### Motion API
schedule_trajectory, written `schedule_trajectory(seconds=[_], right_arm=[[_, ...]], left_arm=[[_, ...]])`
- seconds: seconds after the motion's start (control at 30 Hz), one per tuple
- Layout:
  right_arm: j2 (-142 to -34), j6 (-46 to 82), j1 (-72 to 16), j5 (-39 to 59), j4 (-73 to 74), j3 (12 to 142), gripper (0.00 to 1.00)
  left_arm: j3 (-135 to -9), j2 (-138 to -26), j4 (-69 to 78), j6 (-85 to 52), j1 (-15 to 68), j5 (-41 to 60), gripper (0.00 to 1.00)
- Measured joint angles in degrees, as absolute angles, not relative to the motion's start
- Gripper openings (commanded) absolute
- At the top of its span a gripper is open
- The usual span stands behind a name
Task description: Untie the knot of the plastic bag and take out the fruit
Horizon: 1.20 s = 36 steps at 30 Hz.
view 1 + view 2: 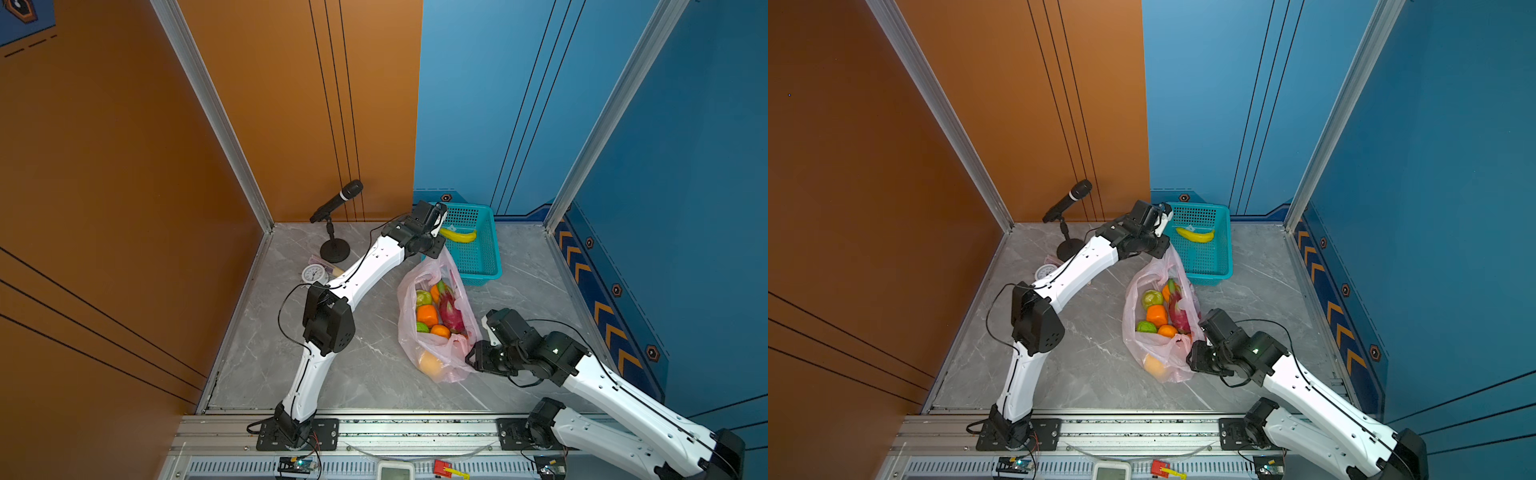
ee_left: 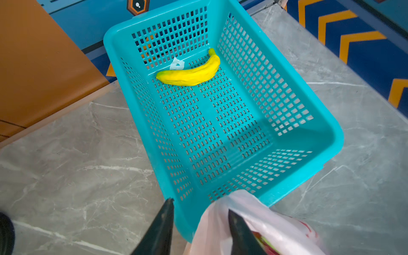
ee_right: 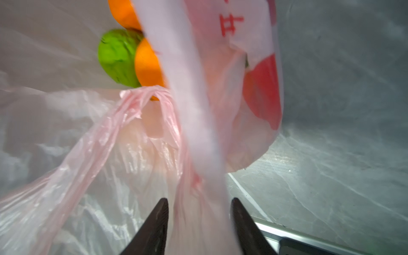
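Your left arm (image 1: 365,270) rises from its base at the near edge of the desk (image 1: 353,374) and bends at the elbow. Its forearm stretches far and to the right, and the wrist tips down at the near left corner of the teal basket (image 1: 482,277). In the left wrist view the left jaws stand apart. One finger is over bare desk and the other lies against the pink film at the bag's far end, with nothing clamped between them.

Your right arm (image 1: 623,399) comes in low from the near right with its wrist turned left. This puts the right jaws at the near right edge of the plastic bag (image 1: 455,361). In the right wrist view they are parted too, and a blurred handle strap (image 3: 198,132) runs loose through the gap. You cannot tell whether it touches either finger.

The plastic bag lies on the desk between the two wrists. Its far tip is just beside the basket and its mouth gapes upward. The fruit (image 1: 440,331) sits inside:
- a magenta dragon fruit (image 1: 451,309) on the right
- tangerines (image 1: 427,315) and green bumpy ones (image 1: 424,297) to its left
- a round yellow-orange one (image 1: 432,365) under the film at the near end

A banana (image 1: 459,235) lies in the far part of the basket.
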<state>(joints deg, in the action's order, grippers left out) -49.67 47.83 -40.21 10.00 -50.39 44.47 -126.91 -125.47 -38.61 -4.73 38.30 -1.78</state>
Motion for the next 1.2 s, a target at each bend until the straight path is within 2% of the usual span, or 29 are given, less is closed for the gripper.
schedule_trajectory(seconds=[0.2, 0.5, 0.73, 0.9, 1.2], right_arm=[[-48.73, 47.55, -37.06, 7.01, -51.51, 52.86, 0.58], [-53.21, 46.48, -36.93, 5.67, -49.52, 61.47, 0.59], [-58.43, 46.44, -36.95, 6.72, -44.16, 61.04, 0.58], [-61.25, 44.8, -37.32, 11.75, -42.06, 57.71, 0.57], [-69.04, 37.43, -46.46, 17.87, -44.82, 50.61, 0.51]], left_arm=[[-123.31, -117.49, -38.35, -6.81, 39.81, -1.74, 0.46], [-113.16, -103.35, -38.46, -15.05, 41.5, -3.16, 0.49], [-101.82, -93.71, -38.7, -25.87, 48.25, -5.76, 0.49], [-94.91, -92.23, -39.05, -32.77, 50.85, -5.74, 0.48], [-74.94, -91.92, -40.16, -39.11, 54.85, -6.44, 0.43]])
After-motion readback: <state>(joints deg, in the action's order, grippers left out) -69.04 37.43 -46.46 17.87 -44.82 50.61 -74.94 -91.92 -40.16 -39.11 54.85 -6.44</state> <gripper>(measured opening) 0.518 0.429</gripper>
